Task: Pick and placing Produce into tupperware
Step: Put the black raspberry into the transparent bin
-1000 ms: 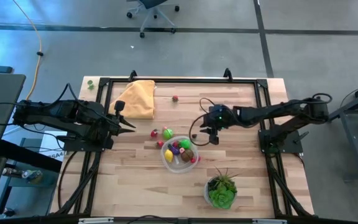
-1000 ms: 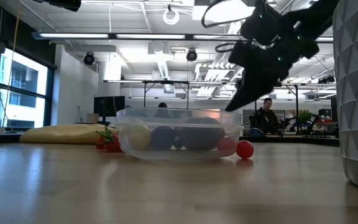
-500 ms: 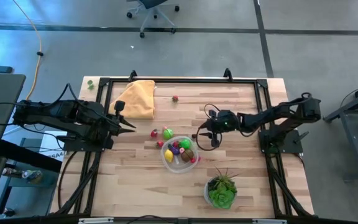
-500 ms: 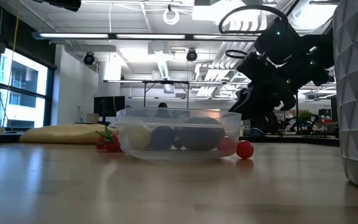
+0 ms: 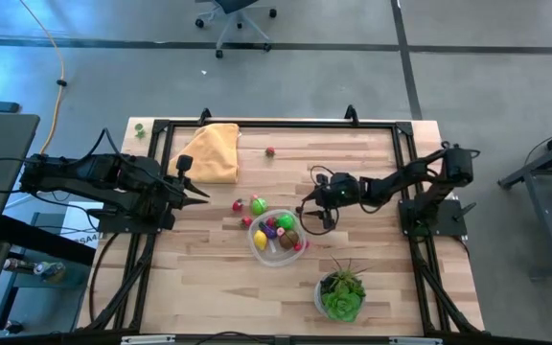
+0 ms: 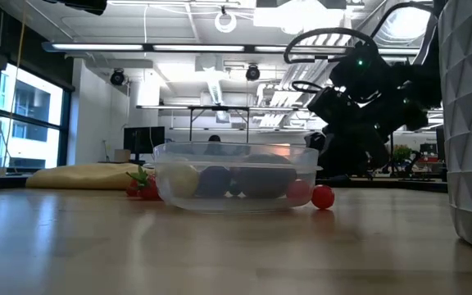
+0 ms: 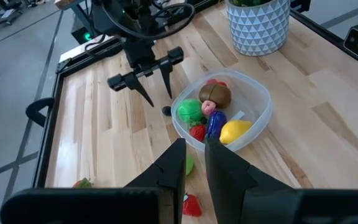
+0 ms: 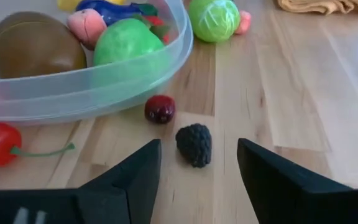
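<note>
A dark blackberry point(image 8: 194, 144) lies on the table just outside the clear tupperware point(image 5: 277, 236), at its 2 o'clock, a small dark-red berry point(image 8: 160, 109) beside it. The right gripper point(image 8: 194, 163), lower than a second ago, straddles it with fingers spread. The left gripper point(image 7: 194, 155) waits closed at 9 o'clock.

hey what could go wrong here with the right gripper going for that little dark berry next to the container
The blackberry sits between the open right gripper fingers, but a dark red berry lies close beside it; a finger may knock that one away. The tupperware wall is also near, so a low approach might shove the container and shift the produce inside.
</note>
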`<state>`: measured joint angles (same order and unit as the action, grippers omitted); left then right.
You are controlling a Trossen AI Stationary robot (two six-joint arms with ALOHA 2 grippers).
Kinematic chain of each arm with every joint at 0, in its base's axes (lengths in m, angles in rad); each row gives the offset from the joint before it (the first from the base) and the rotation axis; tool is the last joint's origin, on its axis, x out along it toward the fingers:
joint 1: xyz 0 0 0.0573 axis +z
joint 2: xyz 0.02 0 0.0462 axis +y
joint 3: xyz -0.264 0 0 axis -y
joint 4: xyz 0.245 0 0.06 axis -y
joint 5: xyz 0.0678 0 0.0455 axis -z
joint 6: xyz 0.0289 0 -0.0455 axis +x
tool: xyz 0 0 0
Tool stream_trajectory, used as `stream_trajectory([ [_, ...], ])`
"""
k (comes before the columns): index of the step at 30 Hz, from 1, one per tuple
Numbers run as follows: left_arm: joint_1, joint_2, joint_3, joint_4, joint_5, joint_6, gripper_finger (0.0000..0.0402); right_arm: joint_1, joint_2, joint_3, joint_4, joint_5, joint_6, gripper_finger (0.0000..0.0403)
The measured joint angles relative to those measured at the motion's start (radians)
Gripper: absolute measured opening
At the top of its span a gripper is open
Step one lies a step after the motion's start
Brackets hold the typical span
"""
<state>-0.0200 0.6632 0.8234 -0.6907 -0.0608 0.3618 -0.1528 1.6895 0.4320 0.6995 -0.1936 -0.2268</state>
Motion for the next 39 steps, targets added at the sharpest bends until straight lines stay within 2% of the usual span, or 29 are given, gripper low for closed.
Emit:
stream_trajectory([
  [18, 0.0, 0.0, 0.0, 0.0, 0.0, 0.0, 0.0051, 0.0, 0.122, 0.071, 0.021, -0.035, 0.019, 0.0205],
  [29, 0.0, 0.0, 0.0, 0.0, 0.0, 0.0, 0.0051, 0.0, 0.125, 0.073, -0.002, -0.02, 0.02, 0.0203],
  [39, 0.0, 0.0, 0.0, 0.0, 0.0, 0.0, 0.0051, 0.0, 0.125, 0.073, -0.014, -0.02, 0.02, 0.0172],
])
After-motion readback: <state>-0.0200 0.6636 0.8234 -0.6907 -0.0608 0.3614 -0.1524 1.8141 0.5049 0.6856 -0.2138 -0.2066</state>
